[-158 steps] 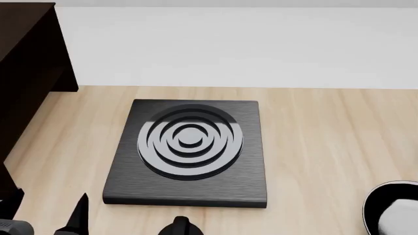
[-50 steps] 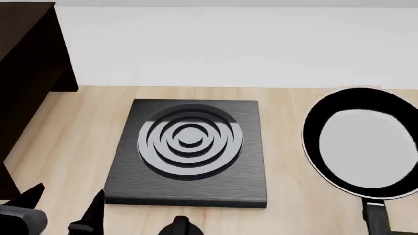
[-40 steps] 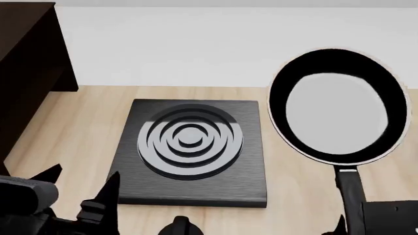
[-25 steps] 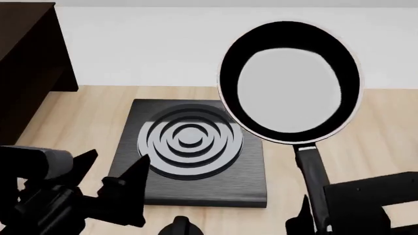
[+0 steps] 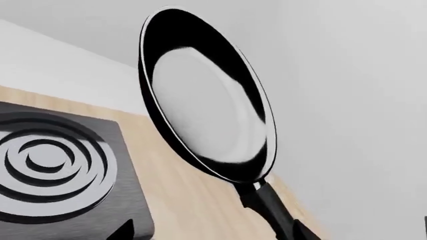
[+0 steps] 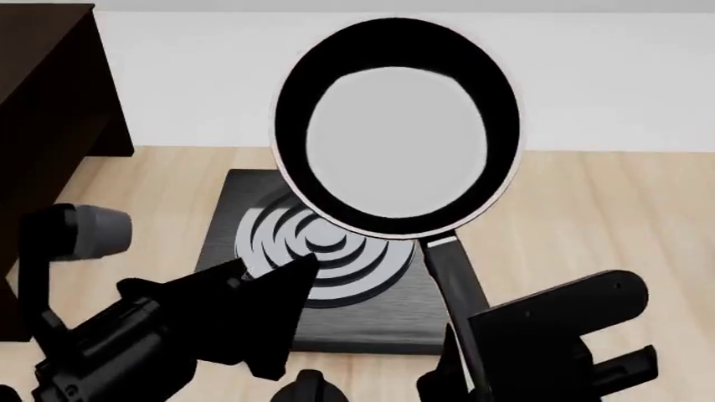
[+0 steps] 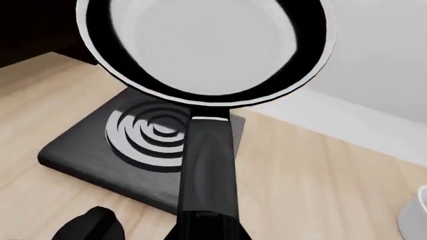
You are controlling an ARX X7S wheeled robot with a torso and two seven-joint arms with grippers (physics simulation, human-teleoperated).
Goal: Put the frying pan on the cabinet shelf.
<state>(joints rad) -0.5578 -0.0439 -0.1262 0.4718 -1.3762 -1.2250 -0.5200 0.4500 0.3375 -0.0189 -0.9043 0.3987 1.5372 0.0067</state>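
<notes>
Swung leftward and upward since half a second ago: frying pan (image 6: 397, 126), formerly over the hob's right edge, now held in the air above the hob's rear half, its round bowl partly hiding the rings in the head view. Pale grey-white inside turned toward the head camera, thin silvery rim around the black wall, long black handle running down toward the lower right. Seen edge-on and tilted from the left wrist view (image 5: 207, 100), and from behind the handle in the right wrist view (image 7: 207, 47).

Gripped by the handle in the right gripper (image 6: 475, 368), jaws closed on it low in the head view; gripper body risen further into view than before. Handle filling the middle of the right wrist view, clamped at the lower end.

Left gripper (image 6: 263, 310) also raised higher than in the earlier frame, jaws spread apart with nothing between them, in front of the hob's near left corner.

Below the pan, square black hob (image 6: 240, 251) with concentric rings, lying flat on the pale wooden tabletop (image 6: 604, 218). Far left, dark cabinet (image 6: 50, 117), well apart from the pan. At the edge of the right wrist view, part of a white bowl (image 7: 415, 215) on the tabletop.
</notes>
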